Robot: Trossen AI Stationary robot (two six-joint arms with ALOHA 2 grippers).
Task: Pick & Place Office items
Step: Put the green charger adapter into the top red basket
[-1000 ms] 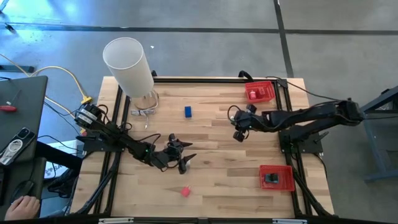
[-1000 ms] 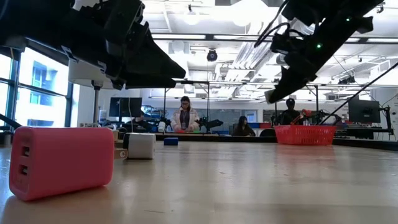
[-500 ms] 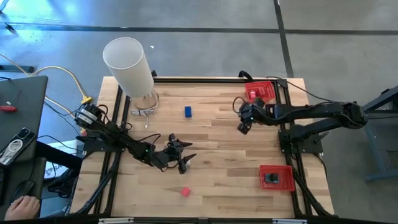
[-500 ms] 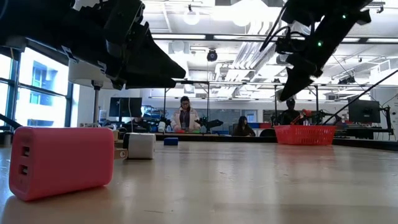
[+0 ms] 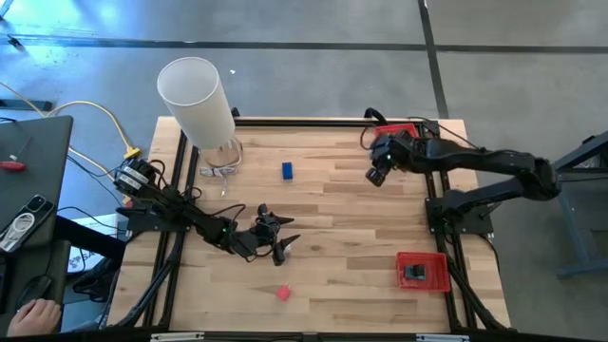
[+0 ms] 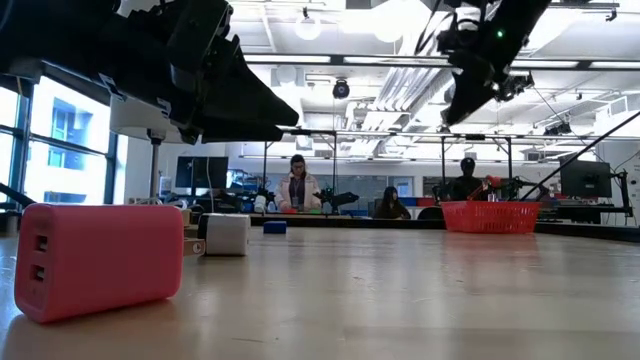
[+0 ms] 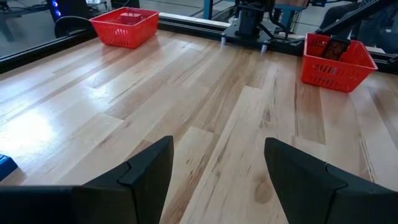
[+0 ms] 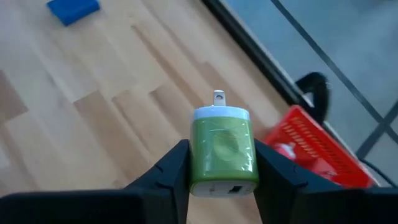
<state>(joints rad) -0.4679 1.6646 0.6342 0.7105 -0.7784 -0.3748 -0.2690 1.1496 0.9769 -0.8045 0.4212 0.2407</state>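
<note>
Right wrist view: the right gripper (image 8: 221, 180) holds a green charger plug (image 8: 222, 149) between its two fingers (image 8: 166, 174), clamped on the narrower sides of the body with the white cap and metal prong pointing away from the wrist. In the high view this gripper (image 5: 376, 175) hangs above the far right part of the table (image 5: 332, 209), just beside the far red tray (image 5: 397, 127). The plug looks like a small hard plastic block: light, stiff, not fragile, but smooth and glossy, so it could slip or twist if pinched near an edge. The broad flat faces are the right place to hold it, though the fingers now press on its narrower sides.

The left gripper (image 5: 275, 237) waits low over the near middle of the table, fingers apart with nothing between them. A pink charger (image 5: 283, 293) lies near the front edge, a blue piece (image 5: 287, 170) towards the far side, and a black item sits in the near red tray (image 5: 423, 272). These seem equally rigid and light; the pink one's wide sides offer the surest grip.
</note>
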